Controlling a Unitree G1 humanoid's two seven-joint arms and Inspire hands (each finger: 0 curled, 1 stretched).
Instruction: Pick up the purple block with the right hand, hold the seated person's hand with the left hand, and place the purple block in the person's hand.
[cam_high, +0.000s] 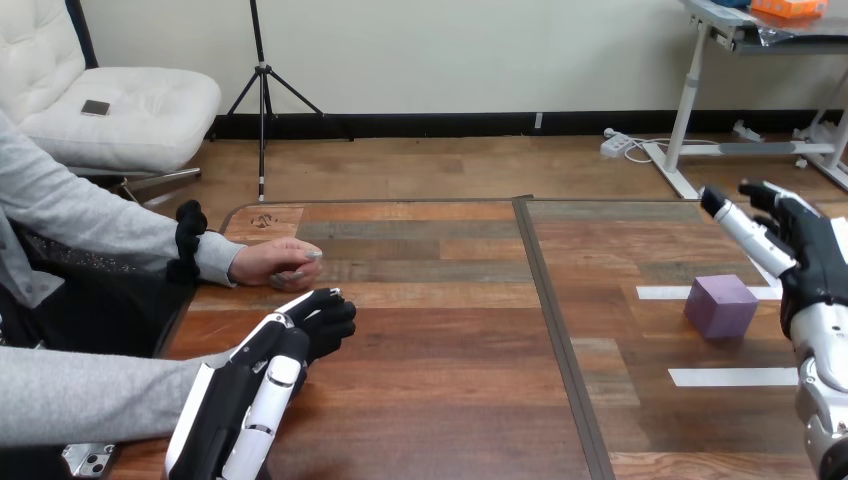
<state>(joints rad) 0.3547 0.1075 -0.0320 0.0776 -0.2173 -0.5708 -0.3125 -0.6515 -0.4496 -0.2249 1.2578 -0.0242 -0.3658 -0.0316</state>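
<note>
While purple block (720, 306) sits on table (450, 400) between white tape strips (735, 377), right hand (800, 245) hovers beside it, fingers straight, spread (nothing held). Left hand (290, 350): fingers curled, empty, near person's hand (272, 262), apart.

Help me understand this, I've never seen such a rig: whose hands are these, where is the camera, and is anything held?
The camera sits on a humanoid robot's head, looking down over a wooden table. The black-and-white machine hands are its own: left hand near the person's hand, which rests on the table; right hand open, just right of a purple block lying between white tape strips. Nobody holds the block.
</note>
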